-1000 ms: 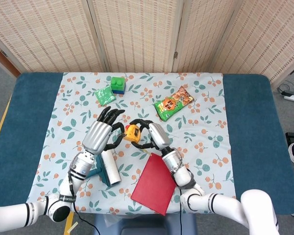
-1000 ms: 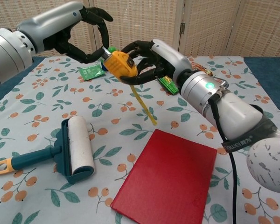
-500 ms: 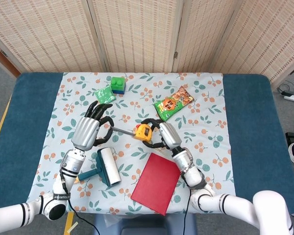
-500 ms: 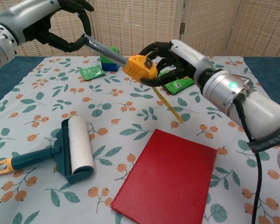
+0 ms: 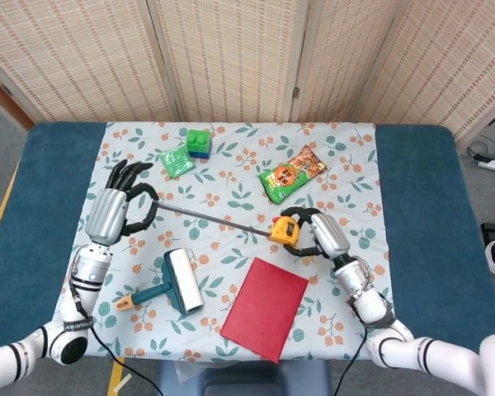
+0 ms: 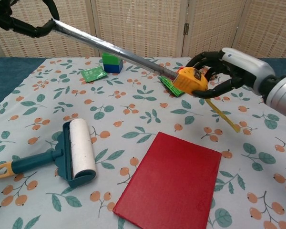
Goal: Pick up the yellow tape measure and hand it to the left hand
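Note:
My right hand (image 5: 326, 237) grips the yellow tape measure (image 5: 282, 230) above the tablecloth, right of centre. Its metal blade (image 5: 210, 218) is drawn out in a long straight line to the left. There my left hand (image 5: 115, 208) pinches the blade's tip between thumb and finger. In the chest view the blade (image 6: 112, 47) runs from my left hand (image 6: 24, 19) at the top left down to the case (image 6: 190, 80) in my right hand (image 6: 226, 67). A yellow strap (image 6: 222, 113) hangs below the case.
A teal lint roller (image 5: 177, 283) lies at the front left and a red book (image 5: 264, 307) at the front centre. A snack bag (image 5: 293, 173), a green packet (image 5: 176, 160) and green and blue blocks (image 5: 199, 142) sit at the back.
My hands have moved apart, the left to the left and the right to the right. The blade between them has been drawn out much longer.

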